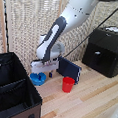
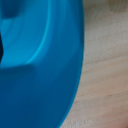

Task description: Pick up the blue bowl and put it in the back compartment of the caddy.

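Observation:
The blue bowl [image 1: 37,79] rests on the wooden table just beside the caddy [image 1: 23,88], a big black soft-sided bin at the exterior view's left. A divider [image 1: 8,86] splits the caddy; I cannot tell which section is the back compartment. My gripper [image 1: 42,74] is lowered onto the bowl, fingers at its rim, and the fingertips are visible. In the wrist view the blue bowl [image 2: 40,65] fills most of the picture at very close range, blurred, with bare wood [image 2: 107,70] beside it. The fingers are open, not closed on the rim.
A red cup [image 1: 68,84] stands a short way from the bowl toward the exterior view's right. A dark-blue flat box [image 1: 69,68] leans behind it. A black hard box [image 1: 105,50] sits at the far right. A reed screen backs the scene.

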Tool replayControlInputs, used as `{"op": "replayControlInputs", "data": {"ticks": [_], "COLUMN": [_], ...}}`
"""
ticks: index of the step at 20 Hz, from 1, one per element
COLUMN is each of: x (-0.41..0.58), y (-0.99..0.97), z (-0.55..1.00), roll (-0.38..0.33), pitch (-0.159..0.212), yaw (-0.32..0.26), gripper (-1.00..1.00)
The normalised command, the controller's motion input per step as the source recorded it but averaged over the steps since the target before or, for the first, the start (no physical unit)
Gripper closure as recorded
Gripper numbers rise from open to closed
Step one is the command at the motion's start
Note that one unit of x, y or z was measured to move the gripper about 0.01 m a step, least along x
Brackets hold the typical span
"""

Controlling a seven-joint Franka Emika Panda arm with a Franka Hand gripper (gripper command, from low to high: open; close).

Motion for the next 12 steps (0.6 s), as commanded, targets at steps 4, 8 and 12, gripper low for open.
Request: {"op": "replayControlInputs", "data": {"ticks": [4, 8, 12], "x": [0.009, 0.011, 0.003], "y": [0.13, 0.15, 0.16], "z": [-0.04, -0.02, 0.00], "roll": [-0.027, -0.017, -0.009], "pitch": [0.010, -0.001, 0.000], "yaw": [0.005, 0.000, 0.000], "gripper": [1.00, 1.00, 1.00]}}
